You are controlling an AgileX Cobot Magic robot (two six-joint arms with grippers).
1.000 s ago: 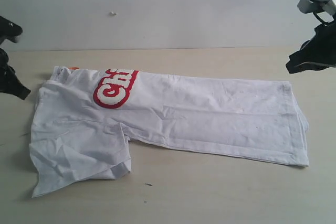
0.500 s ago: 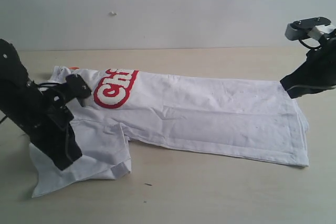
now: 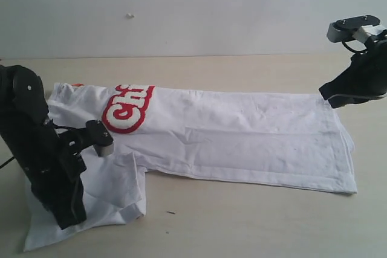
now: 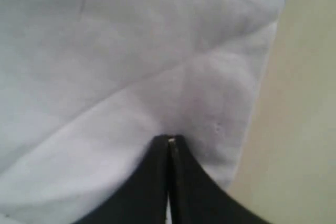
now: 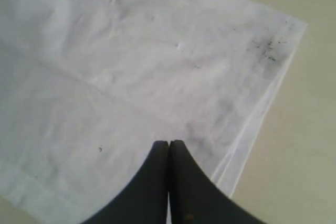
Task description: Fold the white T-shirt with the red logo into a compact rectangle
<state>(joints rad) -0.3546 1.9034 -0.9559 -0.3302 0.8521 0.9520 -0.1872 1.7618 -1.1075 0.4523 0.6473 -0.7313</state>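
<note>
While left jaws press on white T-shirt (image 3: pixel 242 137), right jaws closed.

Black left robot arm (image 3: pixel 33 140) blocks you at 8 o'clock on the white cotton T-shirt (image 3: pixel 242 137); beige tabletop (image 3: pixel 272 222) open at 5.

Left arm (image 3: pixel 37 149): bulky matte black housing, rounded upper joint with a small pale screw head (image 3: pixel 29 87). Small black camera block (image 3: pixel 100 138) with a grey end sits on it. Right arm (image 3: pixel 363 80): black and angular, with a light grey camera box (image 3: pixel 355 28) with a dark lid on top and a black cable loop (image 3: pixel 349 45) just under it. Left gripper (image 4: pixel 169 140) and right gripper (image 5: pixel 169 142): plain smooth black fingers tapering to narrow tips.
</note>
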